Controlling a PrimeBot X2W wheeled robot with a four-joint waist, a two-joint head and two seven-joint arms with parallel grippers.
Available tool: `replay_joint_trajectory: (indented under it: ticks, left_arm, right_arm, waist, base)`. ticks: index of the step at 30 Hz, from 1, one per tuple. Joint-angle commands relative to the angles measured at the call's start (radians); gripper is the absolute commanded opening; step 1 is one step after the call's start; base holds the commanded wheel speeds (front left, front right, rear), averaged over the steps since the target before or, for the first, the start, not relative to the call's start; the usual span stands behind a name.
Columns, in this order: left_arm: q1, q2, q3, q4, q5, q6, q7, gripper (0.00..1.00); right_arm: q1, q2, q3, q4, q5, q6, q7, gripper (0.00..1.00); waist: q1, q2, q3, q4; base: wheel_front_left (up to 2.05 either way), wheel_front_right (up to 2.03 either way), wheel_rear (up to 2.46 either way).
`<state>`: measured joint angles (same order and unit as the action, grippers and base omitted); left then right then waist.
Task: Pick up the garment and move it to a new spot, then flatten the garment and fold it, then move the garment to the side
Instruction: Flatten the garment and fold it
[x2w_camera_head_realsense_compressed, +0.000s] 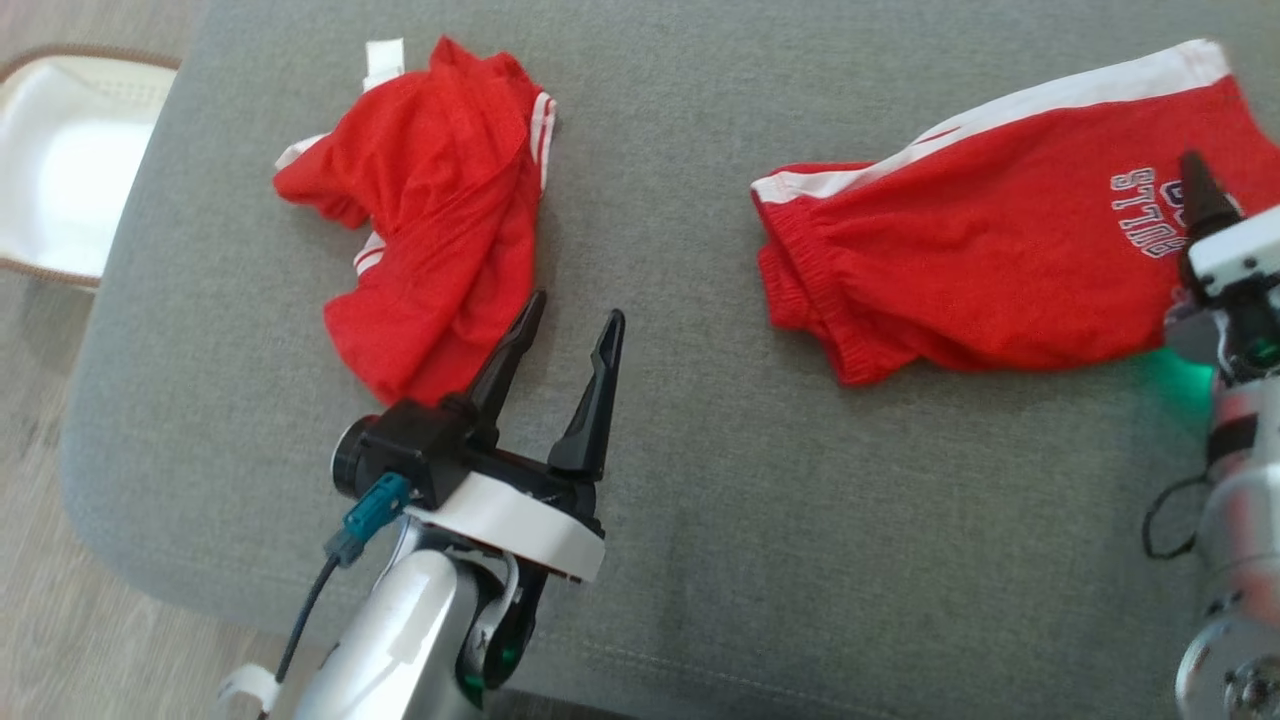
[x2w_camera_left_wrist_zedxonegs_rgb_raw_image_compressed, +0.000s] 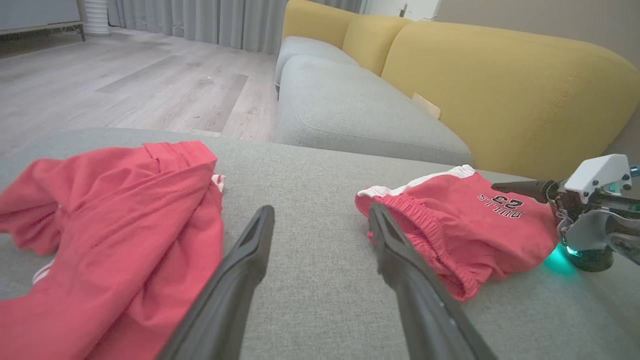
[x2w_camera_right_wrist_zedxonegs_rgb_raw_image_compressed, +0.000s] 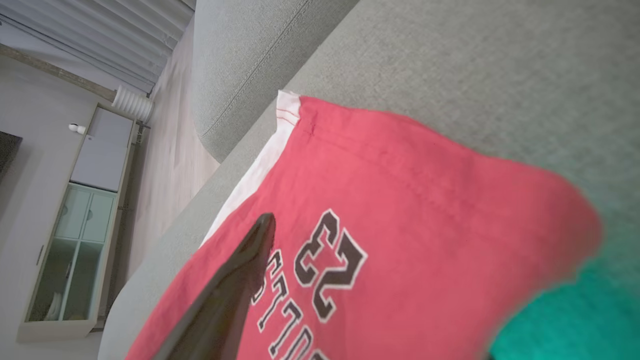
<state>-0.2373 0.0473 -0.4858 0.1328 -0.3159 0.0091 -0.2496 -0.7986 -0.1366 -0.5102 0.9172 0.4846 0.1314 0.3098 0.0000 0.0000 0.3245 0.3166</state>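
Two red garments lie on the grey cushion (x2w_camera_head_realsense_compressed: 700, 450). A crumpled red shirt (x2w_camera_head_realsense_compressed: 440, 210) with white stripes sits at the left, also seen as shirt (x2w_camera_left_wrist_zedxonegs_rgb_raw_image_compressed: 115, 225). My left gripper (x2w_camera_head_realsense_compressed: 577, 308) stands open just right of the shirt's lower edge, nothing between its fingers (x2w_camera_left_wrist_zedxonegs_rgb_raw_image_compressed: 240, 265). Red shorts (x2w_camera_head_realsense_compressed: 980, 260) with a white side stripe and "BULLS 23" print lie at the right. My right gripper (x2w_camera_head_realsense_compressed: 1195, 195) is at the shorts' right end, open around the cloth: one finger (x2w_camera_right_wrist_zedxonegs_rgb_raw_image_compressed: 245, 260) lies over the print, the other is hidden beneath the shorts (x2w_camera_right_wrist_zedxonegs_rgb_raw_image_compressed: 425, 200).
The cushion's front edge and left corner drop to a wooden floor (x2w_camera_head_realsense_compressed: 40, 560). A white basket (x2w_camera_head_realsense_compressed: 60, 160) stands on the floor at the far left. Beyond the cushion are a grey sofa seat (x2w_camera_left_wrist_zedxonegs_rgb_raw_image_compressed: 340, 110) and yellow backrests (x2w_camera_left_wrist_zedxonegs_rgb_raw_image_compressed: 500, 90).
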Motion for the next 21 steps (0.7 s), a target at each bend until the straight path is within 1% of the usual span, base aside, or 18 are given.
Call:
replay_joint_trajectory:
  ticks: [1, 4, 5, 6, 12, 15, 21]
  left_arm:
    - [-0.038, 0.003, 0.022, -0.038, -0.010, 0.005, -0.012, 1.00]
    - [-0.044, 0.003, 0.016, -0.042, -0.016, 0.009, -0.012, 1.00]
    - [-0.045, 0.003, 0.015, -0.042, -0.018, 0.011, -0.012, 1.00]
    - [-0.047, 0.003, 0.014, -0.042, -0.020, 0.012, -0.012, 1.00]
    - [-0.049, 0.003, 0.014, -0.038, -0.022, 0.019, -0.012, 1.00]
    - [-0.049, 0.003, 0.016, -0.036, -0.022, 0.019, -0.012, 1.00]
    - [-0.040, 0.003, 0.019, -0.028, -0.015, 0.014, -0.012, 1.00]
  right_arm:
    - [-0.016, 0.022, 0.012, 0.025, -0.012, -0.001, 0.019, 1.00]
    - [-0.042, 0.005, -0.003, 0.063, -0.041, -0.001, 0.010, 1.00]
    - [-0.049, 0.000, -0.005, 0.074, -0.053, -0.001, 0.006, 0.44]
    - [-0.055, -0.003, -0.007, 0.084, -0.064, -0.001, -0.001, 0.00]
    - [-0.070, -0.003, -0.008, 0.111, -0.088, -0.001, -0.042, 0.00]
    - [-0.064, 0.001, -0.004, 0.110, -0.090, -0.001, -0.085, 0.00]
    - [-0.032, 0.008, -0.027, 0.089, -0.054, -0.001, -0.186, 0.00]
  waist:
    - [0.0000, 0.0000, 0.010, 0.010]
    - [0.0000, 0.0000, 0.017, 0.018]
    - [0.0000, 0.0000, 0.018, 0.020]
    - [0.0000, 0.0000, 0.020, 0.020]
    - [0.0000, 0.0000, 0.014, 0.008]
    - [0.0000, 0.0000, 0.005, -0.006]
    - [0.0000, 0.0000, -0.033, -0.048]
  base:
    - [0.00, 0.00, 0.00]
    - [0.00, 0.00, 0.00]
    - [0.00, 0.00, 0.00]
    - [0.00, 0.00, 0.00]
    - [0.00, 0.00, 0.00]
    - [0.00, 0.00, 0.00]
    - [0.00, 0.00, 0.00]
